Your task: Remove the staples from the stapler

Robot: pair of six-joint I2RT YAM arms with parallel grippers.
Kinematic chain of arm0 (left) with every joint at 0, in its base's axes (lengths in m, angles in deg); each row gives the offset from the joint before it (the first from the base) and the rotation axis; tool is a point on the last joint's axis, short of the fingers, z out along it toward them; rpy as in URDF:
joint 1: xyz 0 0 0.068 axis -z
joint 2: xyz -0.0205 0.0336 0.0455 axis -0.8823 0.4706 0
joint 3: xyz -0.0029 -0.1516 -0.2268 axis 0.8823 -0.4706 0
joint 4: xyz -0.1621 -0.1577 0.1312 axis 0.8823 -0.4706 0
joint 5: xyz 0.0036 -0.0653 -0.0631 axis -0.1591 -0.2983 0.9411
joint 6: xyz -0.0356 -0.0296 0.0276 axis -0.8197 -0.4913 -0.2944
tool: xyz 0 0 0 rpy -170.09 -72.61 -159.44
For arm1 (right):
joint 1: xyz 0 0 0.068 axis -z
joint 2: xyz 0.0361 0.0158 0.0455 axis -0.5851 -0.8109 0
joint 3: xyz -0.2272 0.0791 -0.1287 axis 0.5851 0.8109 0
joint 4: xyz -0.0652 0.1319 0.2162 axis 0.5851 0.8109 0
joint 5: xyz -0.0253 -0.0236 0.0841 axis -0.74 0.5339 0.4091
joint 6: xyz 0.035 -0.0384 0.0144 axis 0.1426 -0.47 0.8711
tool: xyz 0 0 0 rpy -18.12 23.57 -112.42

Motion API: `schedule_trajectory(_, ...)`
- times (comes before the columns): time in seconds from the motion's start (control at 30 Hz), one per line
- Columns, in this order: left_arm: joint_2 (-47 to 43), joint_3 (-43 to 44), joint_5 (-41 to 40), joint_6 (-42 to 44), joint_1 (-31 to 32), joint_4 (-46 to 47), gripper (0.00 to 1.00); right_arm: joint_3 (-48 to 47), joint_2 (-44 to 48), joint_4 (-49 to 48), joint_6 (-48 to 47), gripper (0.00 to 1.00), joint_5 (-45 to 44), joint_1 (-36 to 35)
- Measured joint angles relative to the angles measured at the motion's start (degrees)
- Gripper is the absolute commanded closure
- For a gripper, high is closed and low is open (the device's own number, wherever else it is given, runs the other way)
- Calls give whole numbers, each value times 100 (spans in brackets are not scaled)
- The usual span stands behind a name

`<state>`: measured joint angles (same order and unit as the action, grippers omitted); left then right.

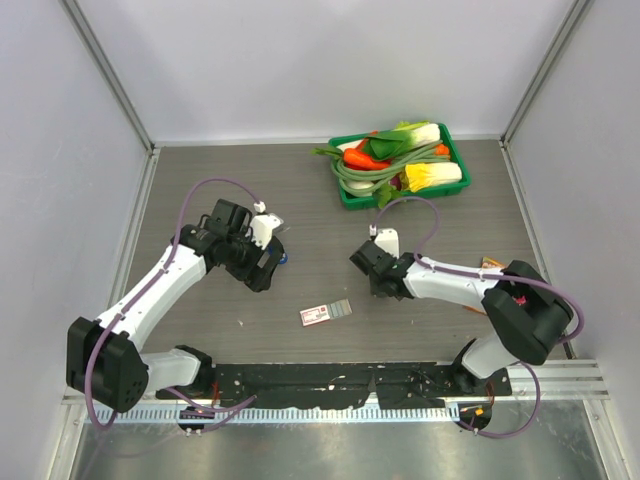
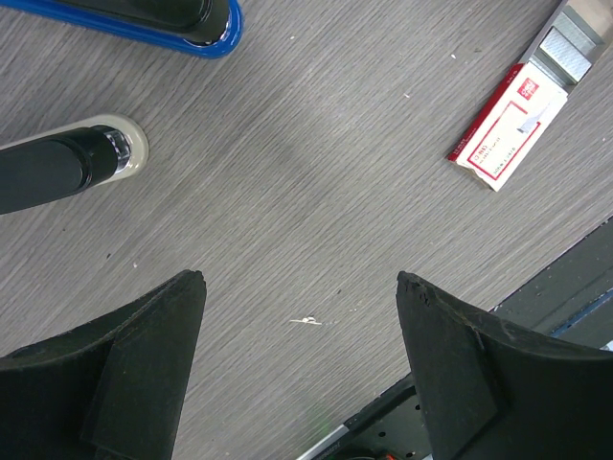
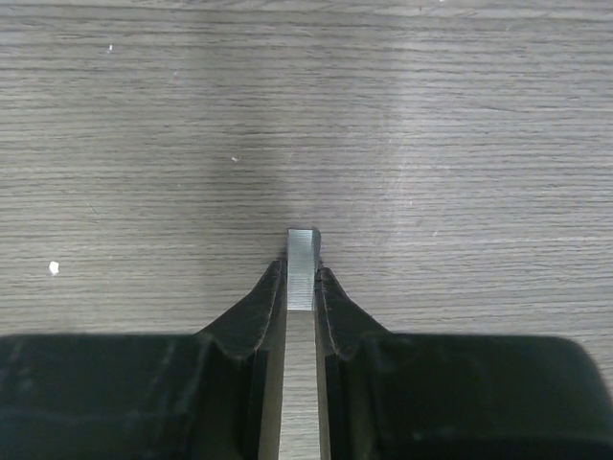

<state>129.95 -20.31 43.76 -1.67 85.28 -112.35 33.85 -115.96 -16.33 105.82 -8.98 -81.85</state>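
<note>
Right wrist, staples point(image 3: 304, 251) pinched in right hand point(image 3: 302, 280), hidden overhead

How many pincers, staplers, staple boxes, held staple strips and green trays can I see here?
Pincers: 2, the left pincer and the right pincer
Stapler: 1
Staple box: 1
Staples held in the right pincer: 1 strip
Green tray: 1
Total: 6

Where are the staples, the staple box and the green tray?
staples point(image 3: 303, 264): right wrist view, strip's exposed end.
staple box point(image 2: 503, 142): left wrist view, white label face.
green tray point(image 1: 348, 200): top external view, near left rim corner.
</note>
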Motion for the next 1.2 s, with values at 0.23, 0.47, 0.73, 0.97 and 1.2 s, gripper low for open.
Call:
schedule_trajectory(0.23, 0, 0, -2, -2, 0, 2, 15, 90, 354, 20, 59, 92, 254, -258)
schedule_trajectory(0.47, 0, 0, 0, -2, 0, 2, 15, 31, 588, -197, 345, 93, 264, -1235)
schedule_trajectory(0.73, 0, -9, -7, 0, 0, 4, 15, -118, 442, -363, 584, 93, 232, -1773)
schedule_trajectory(0.97, 0, -39, -20, 0, 0, 7, 15, -260, 372, -450, 634, 93, 138, -1912)
schedule_trajectory(1.2, -2, -39, -20, 0, 0, 4, 15, -262, 46, -490, 632, 94, 15, -1928)
